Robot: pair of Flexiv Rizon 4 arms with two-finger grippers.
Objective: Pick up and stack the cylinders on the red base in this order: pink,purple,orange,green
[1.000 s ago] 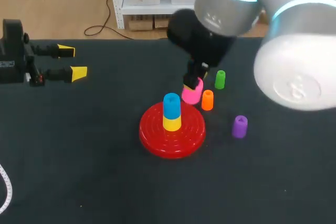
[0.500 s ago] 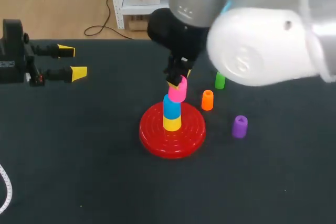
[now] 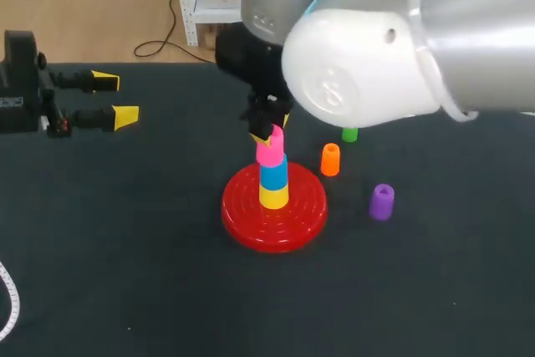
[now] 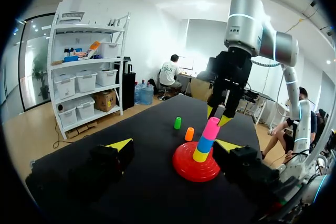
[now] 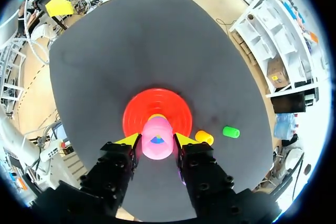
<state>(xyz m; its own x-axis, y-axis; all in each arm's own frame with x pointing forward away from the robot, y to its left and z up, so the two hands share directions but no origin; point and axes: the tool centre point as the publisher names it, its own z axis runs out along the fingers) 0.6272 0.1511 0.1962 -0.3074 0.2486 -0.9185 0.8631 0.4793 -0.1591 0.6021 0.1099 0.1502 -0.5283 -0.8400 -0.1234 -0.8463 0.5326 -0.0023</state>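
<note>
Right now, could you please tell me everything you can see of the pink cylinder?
The pink cylinder looks like smooth, glossy plastic: a short hollow tube, open at its top, through which a bit of blue shows. It leans slightly, its lower end meeting the top of the blue cylinder, which stands on the yellow cylinder at the middle of the red base. The right claw is shut on it, one yellow-tipped finger at each side.
</note>
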